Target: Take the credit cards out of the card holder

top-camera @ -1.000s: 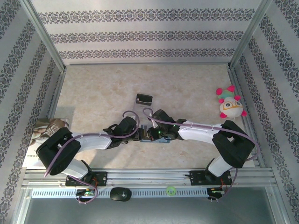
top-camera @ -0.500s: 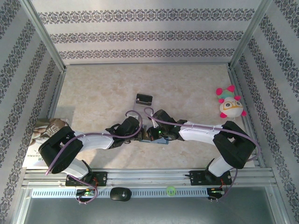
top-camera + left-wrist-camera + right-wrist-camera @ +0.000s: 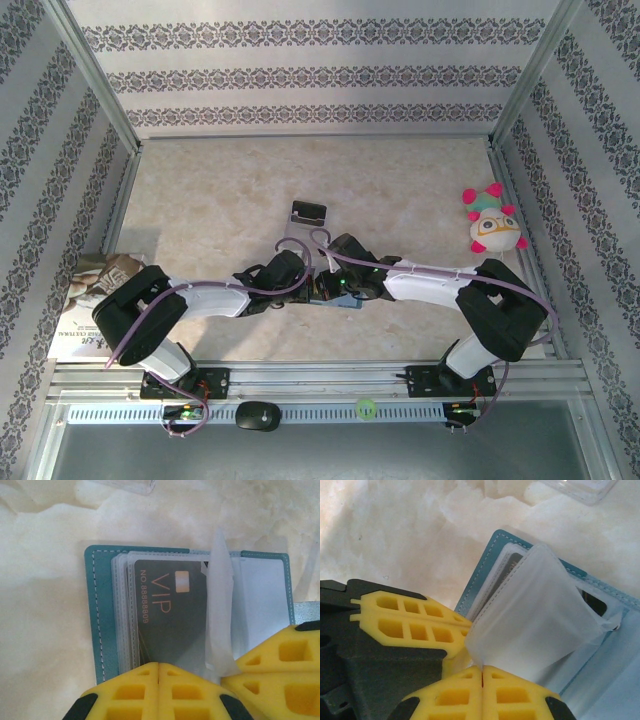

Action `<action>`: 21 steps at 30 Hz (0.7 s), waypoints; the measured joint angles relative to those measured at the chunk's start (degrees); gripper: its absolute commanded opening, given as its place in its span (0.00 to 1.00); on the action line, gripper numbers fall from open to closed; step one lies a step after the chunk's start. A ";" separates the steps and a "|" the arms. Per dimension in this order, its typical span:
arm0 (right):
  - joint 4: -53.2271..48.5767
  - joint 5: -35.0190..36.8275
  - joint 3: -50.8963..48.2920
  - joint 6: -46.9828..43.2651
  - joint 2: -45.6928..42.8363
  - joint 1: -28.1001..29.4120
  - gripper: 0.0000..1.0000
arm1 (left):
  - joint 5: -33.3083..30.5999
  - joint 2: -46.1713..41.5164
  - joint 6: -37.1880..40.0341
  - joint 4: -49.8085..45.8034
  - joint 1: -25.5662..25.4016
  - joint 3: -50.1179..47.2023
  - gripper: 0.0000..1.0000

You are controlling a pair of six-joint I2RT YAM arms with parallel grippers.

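Card holder [image 3: 338,297] lies open and flat on the table [image 3: 400,180], near-middle, between both arms.

Right fingers [image 3: 512,696] are closed on 1 clear sleeve [image 3: 535,610], holding it up off the stack. Left fingers [image 3: 131,696] are closed, tips at the near edge of the grey VIP card [image 3: 170,610]. We can't tell whether they pinch it or just press on it.

How we'd do this step:
- Right holds the sleeve steady as the anchor. The holder looks light and nothing else pins it, so we expect it to drag with the card.
- Left draws the card out low and straight, no twist. We can't see which side the pocket opens, so check before pulling.
- Take 1 card, not card plus sleeve. More sleeves sit stacked underneath and may hold more.

Around us: the clear stand [image 3: 308,211] with a black piece sits just beyond the holder, the plush toy [image 3: 493,226] is well off right, and printed paper [image 3: 100,290] lies far left. None of them looks to be in the way. The real constraint is that the 2 sets of fingers work right beside each other, so there is little room to regrip.
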 measured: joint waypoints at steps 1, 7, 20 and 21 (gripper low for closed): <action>-0.50 1.03 -0.20 0.57 -0.37 0.00 0.00 | 0.17 0.17 0.00 -0.07 0.00 0.15 0.00; -6.80 9.62 -2.97 4.20 -6.56 -0.02 0.23 | 1.77 1.68 0.04 -0.02 0.00 1.57 0.00; -16.35 15.56 -3.63 2.60 -20.17 -1.49 0.40 | 3.41 1.92 0.24 0.39 0.00 1.57 0.00; -15.76 13.81 -2.49 1.88 -19.45 -1.46 0.38 | 3.41 1.92 0.24 0.39 0.00 1.57 0.00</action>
